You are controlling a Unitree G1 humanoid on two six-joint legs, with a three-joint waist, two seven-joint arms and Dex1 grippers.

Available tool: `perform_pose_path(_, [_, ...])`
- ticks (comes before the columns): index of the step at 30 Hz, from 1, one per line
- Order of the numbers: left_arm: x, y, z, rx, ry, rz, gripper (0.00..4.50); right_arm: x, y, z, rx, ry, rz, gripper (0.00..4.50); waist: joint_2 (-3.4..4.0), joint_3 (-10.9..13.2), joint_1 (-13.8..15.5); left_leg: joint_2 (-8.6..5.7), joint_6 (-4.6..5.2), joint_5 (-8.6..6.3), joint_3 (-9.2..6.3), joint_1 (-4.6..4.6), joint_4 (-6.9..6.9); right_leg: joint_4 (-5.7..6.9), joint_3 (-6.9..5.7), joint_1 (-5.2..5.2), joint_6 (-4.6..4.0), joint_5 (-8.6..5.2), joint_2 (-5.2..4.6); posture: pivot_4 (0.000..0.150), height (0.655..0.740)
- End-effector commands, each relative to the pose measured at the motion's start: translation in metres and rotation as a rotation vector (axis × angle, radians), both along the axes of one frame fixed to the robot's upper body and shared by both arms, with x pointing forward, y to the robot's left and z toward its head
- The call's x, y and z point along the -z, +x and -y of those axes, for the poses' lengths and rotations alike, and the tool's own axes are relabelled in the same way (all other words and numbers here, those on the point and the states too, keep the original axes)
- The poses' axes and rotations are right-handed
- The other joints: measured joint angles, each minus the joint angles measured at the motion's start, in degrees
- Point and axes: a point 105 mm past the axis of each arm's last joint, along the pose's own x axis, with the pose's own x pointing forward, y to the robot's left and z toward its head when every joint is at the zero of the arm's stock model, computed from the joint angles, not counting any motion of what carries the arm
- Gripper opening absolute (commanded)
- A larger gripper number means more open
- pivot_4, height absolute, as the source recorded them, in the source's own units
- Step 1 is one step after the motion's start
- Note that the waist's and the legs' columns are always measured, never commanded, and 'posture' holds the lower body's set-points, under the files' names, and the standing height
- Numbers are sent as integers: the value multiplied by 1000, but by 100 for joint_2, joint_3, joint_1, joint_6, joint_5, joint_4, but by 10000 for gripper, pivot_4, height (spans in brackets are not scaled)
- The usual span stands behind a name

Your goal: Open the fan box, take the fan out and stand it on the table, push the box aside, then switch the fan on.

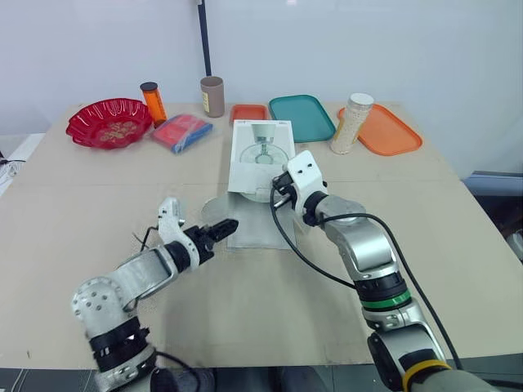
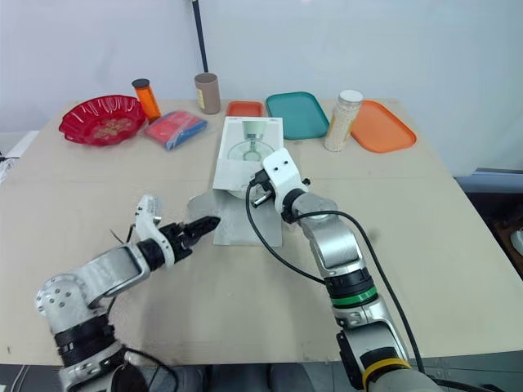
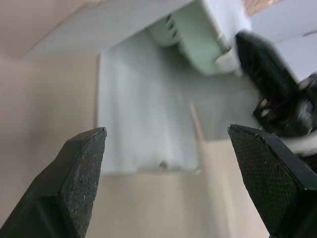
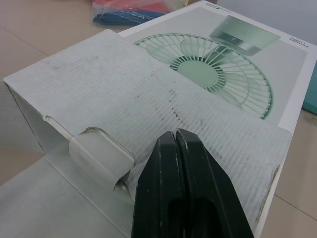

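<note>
Cardboard fan box (image 1: 260,151): left end effector (image 1: 222,229) spread beside flap (image 1: 253,224), right end effector (image 4: 175,133) closed atop (trays (image 1: 301,117) behind).

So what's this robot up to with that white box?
It is unpacking a fan. The box lies flat on the table, its near end open and a flap spread out on the table. The right pincer, shut, sits at the top edge of the open end. The left pincer, open, hovers by the flap. The pale green fan is inside the box, not yet taken out.
</note>
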Motion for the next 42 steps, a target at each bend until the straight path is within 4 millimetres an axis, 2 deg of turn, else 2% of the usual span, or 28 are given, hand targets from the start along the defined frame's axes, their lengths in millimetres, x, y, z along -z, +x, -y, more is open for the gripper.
perform_pose_path(1, [-20,-15,-12,44,50,58,41708,12,-2,-1,-5,-15,-56,0,0,0,5,0,-3,-1,-1,1,-1,1,0,0,-1,1,1,1500,7400])
perform_pose_path(3, [-24,-19,-23,45,93,47,41708,13,-3,0,-7,-22,-56,0,-1,-1,12,1,-5,-1,-3,2,-1,0,-1,0,-1,1,2,1500,7400])
perform_pose_path(4, [-28,-22,-22,62,82,43,41708,13,-3,0,-9,-22,-56,0,-1,-1,13,0,-7,0,-3,2,-2,-1,-1,0,-1,1,1,1500,7400])
perform_pose_path(8, [-21,-22,0,117,94,19,41708,14,-2,-3,-15,-37,-45,0,-1,-2,40,-10,-10,1,-2,3,-4,-7,-4,5,-1,0,-9,1500,7400])
perform_pose_path(11, [-24,-11,20,122,110,85,41708,14,-3,-6,-20,-43,-38,0,-3,-4,40,-9,-13,3,-2,3,-9,-7,-4,3,-1,0,-4,1500,7400])
perform_pose_path(13, [-24,-3,26,103,115,118,41708,14,-3,-7,-23,-45,-37,0,-3,-3,19,-6,-14,4,0,4,-11,-7,-1,1,-2,0,0,1500,7400])
perform_pose_path(17, [-14,18,44,56,69,145,41708,14,-4,-7,-24,-43,-42,0,4,-8,24,-6,-24,10,7,9,-24,-11,5,0,-3,0,0,1500,7400])
perform_pose_path(23, [-6,43,48,-22,40,192,41708,18,-7,-3,-20,-66,-48,0,3,-8,19,-6,-27,12,7,9,-31,-10,5,-3,-4,1,1,1500,7400])
perform_pose_path(28, [-8,64,53,-115,-127,209,41708,19,-8,-2,-20,-70,-52,0,1,-8,26,-9,-25,11,6,8,-29,-12,2,-1,-3,1,-2,1500,7400])
perform_pose_path(37, [-1,72,70,-112,-130,238,41708,20,-10,-2,-18,-75,-58,0,2,-9,15,-8,-24,10,6,8,-29,-12,3,-1,-3,1,-2,1500,7400])
perform_pose_path(42, [1,68,65,-138,-133,241,41708,19,-10,0,-14,-77,-57,0,2,-9,14,-8,-23,10,6,8,-29,-12,3,-1,-3,1,-2,1500,7400])
